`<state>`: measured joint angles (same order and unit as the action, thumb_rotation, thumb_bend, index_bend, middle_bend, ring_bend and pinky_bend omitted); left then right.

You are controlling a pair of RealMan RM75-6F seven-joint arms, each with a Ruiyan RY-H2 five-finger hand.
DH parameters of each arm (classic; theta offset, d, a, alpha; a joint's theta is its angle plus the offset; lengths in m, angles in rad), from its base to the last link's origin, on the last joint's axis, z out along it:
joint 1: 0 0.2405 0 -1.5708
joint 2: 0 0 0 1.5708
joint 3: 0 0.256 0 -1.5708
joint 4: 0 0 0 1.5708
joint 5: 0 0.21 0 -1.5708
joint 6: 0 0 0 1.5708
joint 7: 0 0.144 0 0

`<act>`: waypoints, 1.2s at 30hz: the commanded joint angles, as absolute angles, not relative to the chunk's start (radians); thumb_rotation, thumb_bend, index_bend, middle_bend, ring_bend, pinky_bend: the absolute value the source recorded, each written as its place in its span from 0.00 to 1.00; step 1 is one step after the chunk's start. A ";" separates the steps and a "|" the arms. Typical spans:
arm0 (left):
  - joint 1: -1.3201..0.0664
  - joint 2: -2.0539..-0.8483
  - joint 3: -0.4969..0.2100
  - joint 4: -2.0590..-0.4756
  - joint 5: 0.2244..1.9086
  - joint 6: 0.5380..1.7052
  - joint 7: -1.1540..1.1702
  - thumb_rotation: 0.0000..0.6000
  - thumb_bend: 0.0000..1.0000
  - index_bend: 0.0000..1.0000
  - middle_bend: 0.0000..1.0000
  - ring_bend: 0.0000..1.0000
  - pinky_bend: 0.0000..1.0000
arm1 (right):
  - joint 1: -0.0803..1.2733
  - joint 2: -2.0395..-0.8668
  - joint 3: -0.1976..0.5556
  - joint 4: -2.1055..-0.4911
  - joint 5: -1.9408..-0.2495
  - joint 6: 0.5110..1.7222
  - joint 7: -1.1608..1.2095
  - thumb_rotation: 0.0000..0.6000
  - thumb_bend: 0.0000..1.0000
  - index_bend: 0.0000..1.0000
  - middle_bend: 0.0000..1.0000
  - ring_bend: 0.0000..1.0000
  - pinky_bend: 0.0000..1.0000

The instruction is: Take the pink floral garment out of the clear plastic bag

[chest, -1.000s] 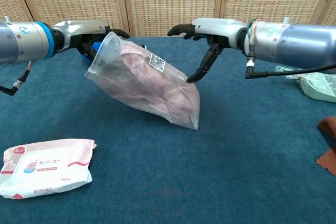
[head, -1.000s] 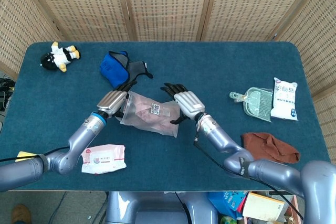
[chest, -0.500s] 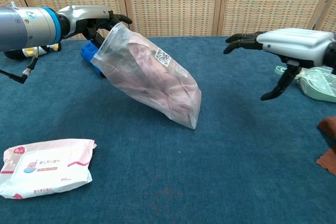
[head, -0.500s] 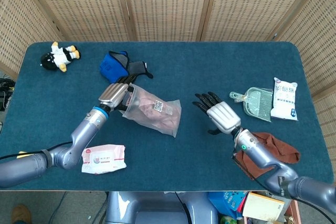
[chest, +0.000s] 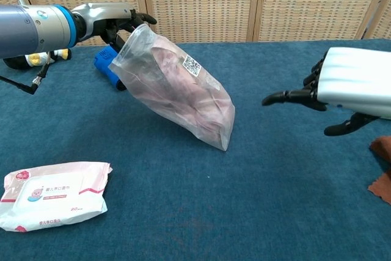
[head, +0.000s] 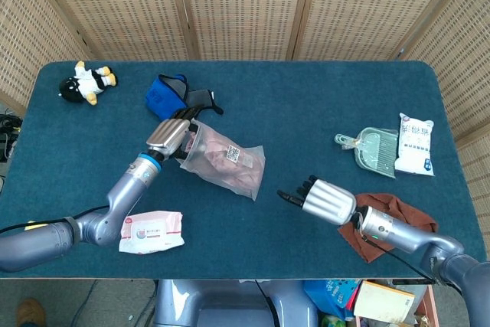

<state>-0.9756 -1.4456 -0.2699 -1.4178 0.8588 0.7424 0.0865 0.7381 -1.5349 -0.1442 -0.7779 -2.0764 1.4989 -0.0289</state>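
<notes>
Two hands are in play, and only one is doing any work. Your left hand [head: 170, 135] grips the top edge of the clear plastic bag [head: 227, 166], fingers [chest: 137, 19] curled over the opening, so the bag hangs tilted down and away from them with its lower corner touching the table [head: 306, 112]. Inside the bag, below those fingers, sits the pink floral garment [chest: 177, 99], bunched up and fully enclosed. A QR label [chest: 192, 65] shows on the bag's upper face.

Your right hand [head: 325, 200] holds nothing; it hovers well apart from the bag, its fingers [chest: 293, 96] spread and pointing toward it. Just behind its wrist lies a brown cloth [head: 398, 216].

Beyond your left fingers rests a blue pouch [head: 163, 97], touching a grey item. Near your left forearm lies a pack of wet wipes [head: 151, 231]. A penguin toy [head: 86, 82] lies at the far corner, a green dustpan [head: 371, 147] and a white packet [head: 414, 144] at the other side.
</notes>
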 commanded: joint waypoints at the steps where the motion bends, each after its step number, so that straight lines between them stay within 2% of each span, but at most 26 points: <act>1: -0.979 -1.449 -0.271 -1.419 0.849 0.740 0.088 1.00 0.66 0.67 0.00 0.00 0.00 | 0.769 -1.565 -0.170 -0.747 -2.123 1.522 -0.069 1.00 0.11 0.20 0.77 0.85 1.00; 8: -0.985 -1.450 -0.270 -1.424 0.837 0.742 0.098 1.00 0.66 0.67 0.00 0.00 0.00 | 0.864 -1.616 -0.176 -0.743 -2.176 1.461 -0.144 1.00 0.07 0.21 0.81 0.88 1.00; 15: -0.982 -1.443 -0.271 -1.438 0.827 0.753 0.103 1.00 0.66 0.67 0.00 0.00 0.00 | 0.970 -1.639 -0.152 -0.792 -2.167 1.292 -0.244 1.00 0.03 0.21 0.83 0.89 1.00; 29: -0.986 -1.451 -0.272 -1.454 0.812 0.758 0.105 1.00 0.66 0.67 0.00 0.00 0.00 | 1.005 -1.661 -0.131 -0.853 -2.091 1.122 -0.344 1.00 0.03 0.21 0.83 0.89 1.00; 36: -0.984 -1.450 -0.275 -1.453 0.816 0.760 0.098 1.00 0.66 0.67 0.00 0.00 0.00 | 1.015 -1.679 -0.112 -0.868 -2.049 1.053 -0.385 1.00 0.03 0.25 0.83 0.89 1.00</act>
